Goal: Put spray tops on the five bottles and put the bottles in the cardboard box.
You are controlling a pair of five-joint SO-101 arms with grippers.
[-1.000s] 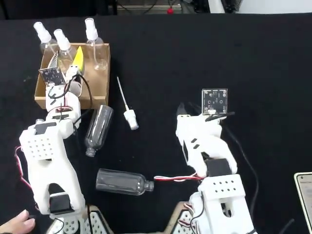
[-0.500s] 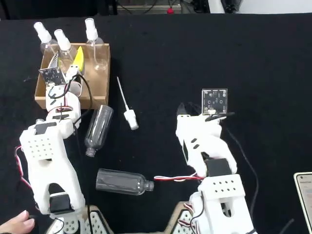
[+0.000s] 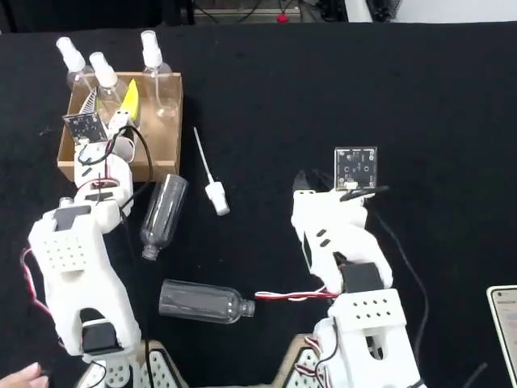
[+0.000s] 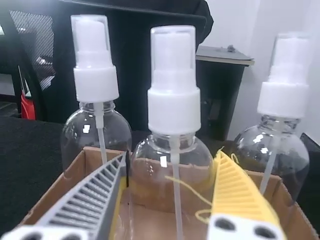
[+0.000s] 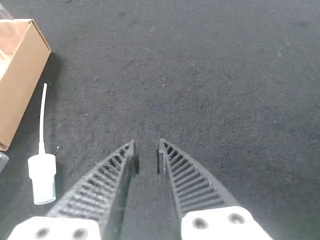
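Note:
Three clear bottles with white spray tops stand in the cardboard box point(image 3: 166, 133) at the back left. In the left wrist view they are the left bottle point(image 4: 95, 130), the middle bottle point(image 4: 172, 155) and the right bottle point(image 4: 272, 145). My left gripper point(image 3: 113, 103) hangs open over the box, its grey finger point(image 4: 95, 192) and yellow finger point(image 4: 240, 192) on either side of the middle bottle. Two topless bottles lie on the black table, one point(image 3: 164, 212) beside the box and one point(image 3: 202, 301) nearer the front. A loose spray top point(image 3: 213, 187) lies between the arms. My right gripper point(image 5: 147, 150) hovers over bare table, open by a narrow gap, holding nothing.
A red and white cable point(image 3: 287, 295) runs from the front bottle's neck toward the right arm's base. A pale flat object point(image 3: 506, 317) sits at the table's right edge. The loose spray top point(image 5: 42, 177) and the box corner point(image 5: 20, 65) lie beside my right gripper.
The left arm's body has shifted slightly to the left while its gripper stays over the box. A hand at the front left corner has drawn back. The right arm has not moved.

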